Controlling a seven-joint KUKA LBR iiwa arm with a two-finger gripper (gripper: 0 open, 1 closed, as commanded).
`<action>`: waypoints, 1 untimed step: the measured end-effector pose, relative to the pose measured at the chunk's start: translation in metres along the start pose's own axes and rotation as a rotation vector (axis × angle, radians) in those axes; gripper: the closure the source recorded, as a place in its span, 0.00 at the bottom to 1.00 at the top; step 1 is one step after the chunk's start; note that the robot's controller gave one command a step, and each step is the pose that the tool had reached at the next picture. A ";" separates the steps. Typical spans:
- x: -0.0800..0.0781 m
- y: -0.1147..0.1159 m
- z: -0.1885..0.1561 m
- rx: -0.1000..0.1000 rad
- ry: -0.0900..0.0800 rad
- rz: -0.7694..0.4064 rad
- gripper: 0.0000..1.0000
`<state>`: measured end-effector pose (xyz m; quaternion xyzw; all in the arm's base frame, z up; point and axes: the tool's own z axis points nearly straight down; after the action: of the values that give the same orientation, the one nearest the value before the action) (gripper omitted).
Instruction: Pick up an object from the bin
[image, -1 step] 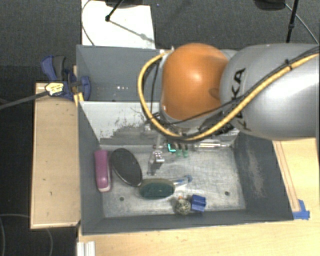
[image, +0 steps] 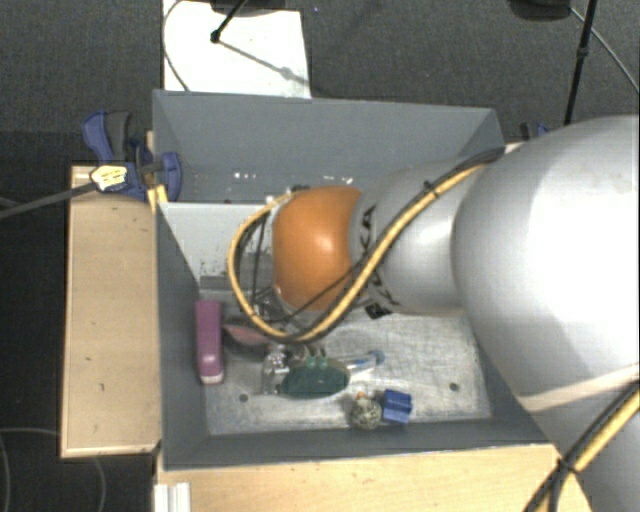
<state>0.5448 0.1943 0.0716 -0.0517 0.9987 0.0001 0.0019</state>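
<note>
My gripper (image: 274, 364) reaches down under the arm's orange cover into the bin's left half. Its lower end stands at the left end of a dark green oval thing (image: 314, 379) lying on the bin floor. Just left of it a pink curved piece (image: 243, 334) lies partly hidden under the cables. A purple-pink oblong block (image: 209, 340) rests along the bin's left wall. A clear pen-like thing with a blue tip (image: 363, 361) lies just right of the green oval.
Near the bin's front wall sit a small blue block (image: 397, 405) and a greyish round thing (image: 363, 412) touching it. The big silver arm covers the bin's right side and back. Yellow and black cables loop round the orange cover.
</note>
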 end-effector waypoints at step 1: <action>0.000 -0.003 -0.002 0.003 0.001 0.009 1.00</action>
<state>0.5452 0.1917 0.0740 -0.0471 0.9989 -0.0014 0.0016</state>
